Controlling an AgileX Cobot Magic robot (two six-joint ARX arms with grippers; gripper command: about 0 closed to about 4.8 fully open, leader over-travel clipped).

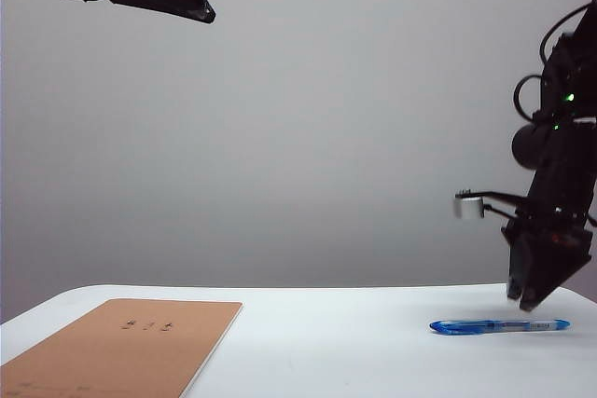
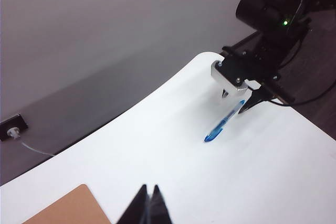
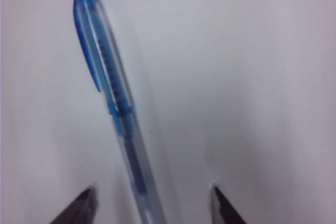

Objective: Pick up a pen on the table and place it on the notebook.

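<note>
The blue pen [image 1: 499, 326] lies flat on the white table [image 1: 326, 342] at the right, its blue cap end pointing left. My right gripper [image 1: 520, 300] hovers just over the pen's clear rear barrel. In the right wrist view this gripper [image 3: 153, 192] is open, one fingertip on each side of the pen [image 3: 107, 82] without touching it. The tan notebook [image 1: 121, 347] lies at the front left. High above it, my left gripper [image 1: 201, 11] hangs in the air. The left wrist view shows it [image 2: 148, 188] shut on nothing, looking down on the notebook's corner [image 2: 68, 208], the pen [image 2: 223, 124] and the right gripper [image 2: 236, 100].
Close behind the pen runs the table's rounded far edge [image 2: 205, 56]. A wall socket with a white cable [image 2: 13, 127] sits low on the grey wall beyond the table. Bare tabletop separates notebook and pen.
</note>
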